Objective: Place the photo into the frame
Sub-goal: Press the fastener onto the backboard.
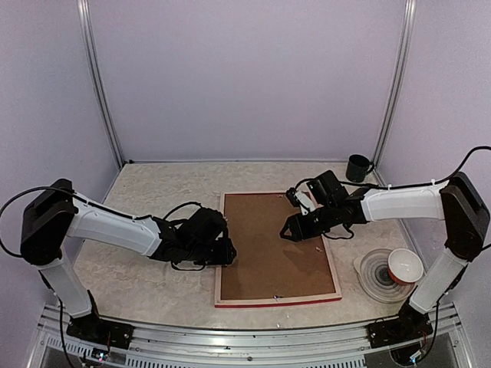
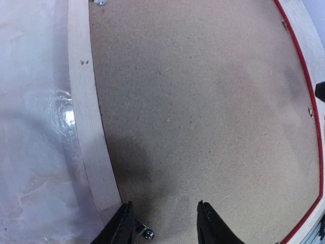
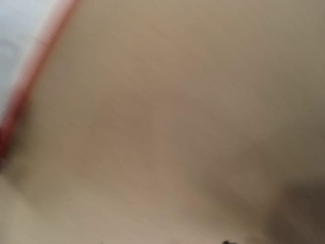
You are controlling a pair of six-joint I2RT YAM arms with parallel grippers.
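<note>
Here's the frame (image 1: 220, 257), lying face down mid-table, pale wood back up, with a brown board (image 1: 268, 253) filling its recess. No photo to be seen from anywhere; whether it sits beneath that board I cannot tell.

The left gripper (image 1: 228, 251) hovers at the frame's left rail. Its wrist view shows the fingers (image 2: 121, 226) parted to a moderate gap, a small metal tab on the board between them, nothing held. The right gripper (image 1: 287, 230) hangs over the board's far right part; its jaws are apart. Nothing seems to be in its hold.

My read: this is the closing-up stage, board seated. Next would be swinging the little metal tabs (image 2: 147, 234) over the board. That calls for a fine fingertip nudge, not a grab.

Only the overhead view gives both arms, plus a black mug (image 1: 358, 167) at the far right corner and a bowl (image 1: 404, 266) near the right edge. The left wrist best shows the tabs and the red lip. The right wrist view is a blur of brown and red.
</note>
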